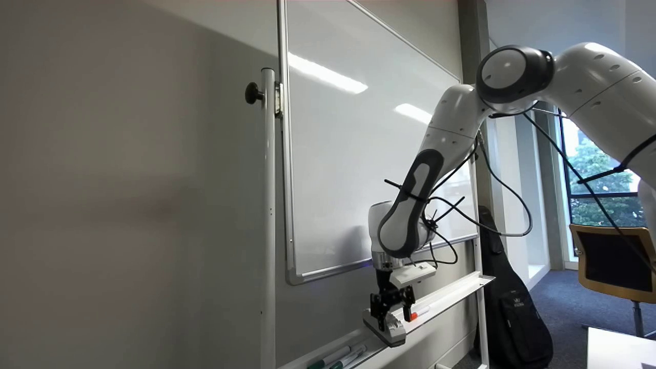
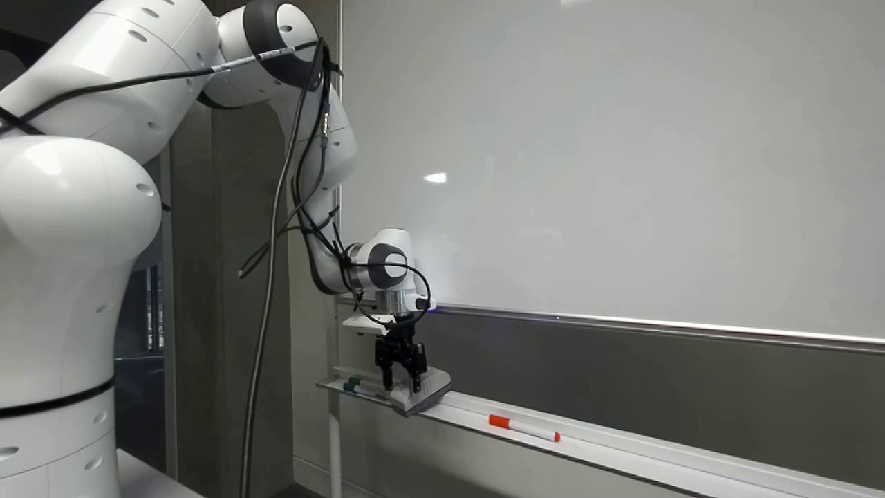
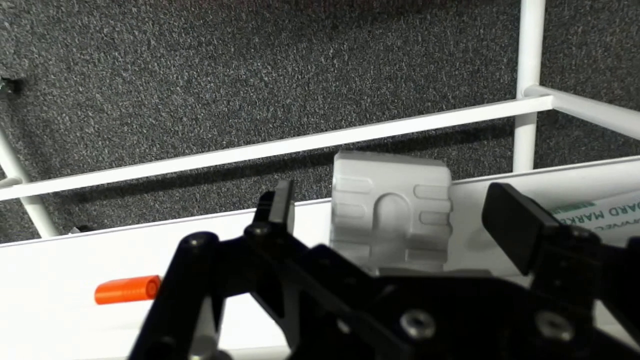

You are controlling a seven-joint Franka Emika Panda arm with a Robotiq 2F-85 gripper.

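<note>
Whiteboard eraser (image 3: pixel 392 210) sits on the white pen tray (image 2: pixel 601 449) below the whiteboard (image 2: pixel 622 173), front end at or slightly past the tray's front lip. Gripper (image 2: pixel 402 382) points down right at it, jaws spread wide, nothing pinched. In the wrist view the eraser is roughly centred between the fingers (image 3: pixel 515 227), a gap showing each side; fingertip height isn't readable there, and in both exterior views the tips overlap its upper part, so can't rule out a touch. Long axis looks to run front to back across the tray, about square to the jaws' closing line; near end is hidden by the gripper in the wrist view, so not certain. Tray holds, besides the eraser: an orange-red capped marker (image 2: pixel 525 427) lying lengthwise, near the eraser but apart from it, and on the opposite side two green-ended markers (image 1: pixel 349 357) side by side, close to the eraser, can't tell if touching.
</note>
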